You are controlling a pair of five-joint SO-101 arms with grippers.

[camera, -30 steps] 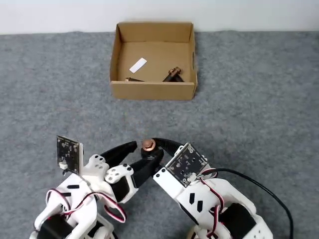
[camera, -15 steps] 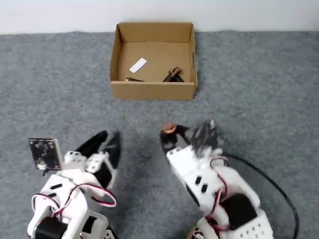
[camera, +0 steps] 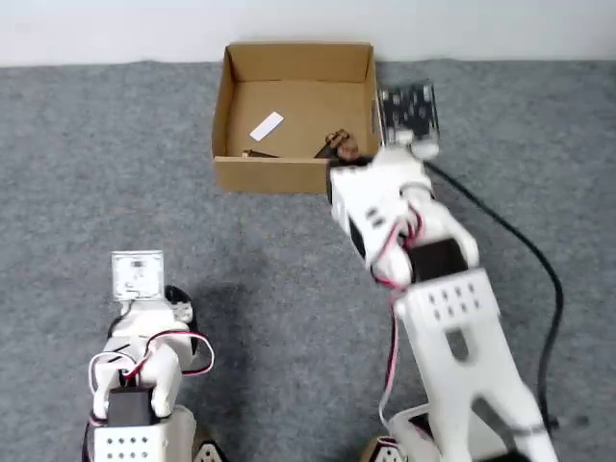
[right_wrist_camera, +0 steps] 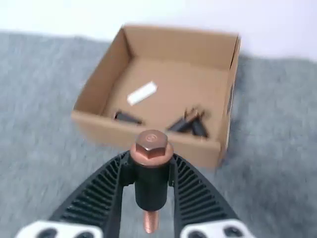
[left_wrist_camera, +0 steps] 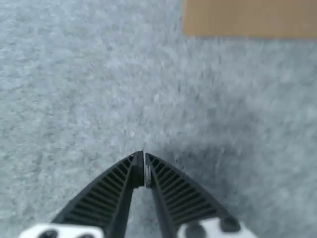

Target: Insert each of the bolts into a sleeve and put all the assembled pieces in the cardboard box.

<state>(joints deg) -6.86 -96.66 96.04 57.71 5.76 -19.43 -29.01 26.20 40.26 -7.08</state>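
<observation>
Your right gripper (right_wrist_camera: 149, 158) is clamped on a black sleeve (right_wrist_camera: 150, 191) with a copper bolt (right_wrist_camera: 151, 147) seated in it. The hex head stands above the fingers, and the threaded end pokes out below the sleeve. The fingers are parted only by the sleeve's width and press it from both sides, holding the piece upright. In the right wrist view it hangs against the near wall of the cardboard box (right_wrist_camera: 99, 126), raised off the grey mat (right_wrist_camera: 39, 74). You cannot tell from these views whether it has crossed the rim. In the high view your right arm (camera: 404, 221) stretches to the box's near right corner.

Inside the box lie other assembled pieces: one dark piece (right_wrist_camera: 128, 117) against the near wall toward the left side, and a pair (right_wrist_camera: 190, 123) crossed together by the near right corner. A white slip (right_wrist_camera: 142, 92) lies flat on the box floor, farther back than the pieces.

Your left gripper (left_wrist_camera: 143, 166) is closed tip to tip — nothing sits between its fingers. It points down at the mat, well apart from the box on its near side. In the high view the left arm (camera: 140, 332) sits folded, well apart from the box's near left corner.
</observation>
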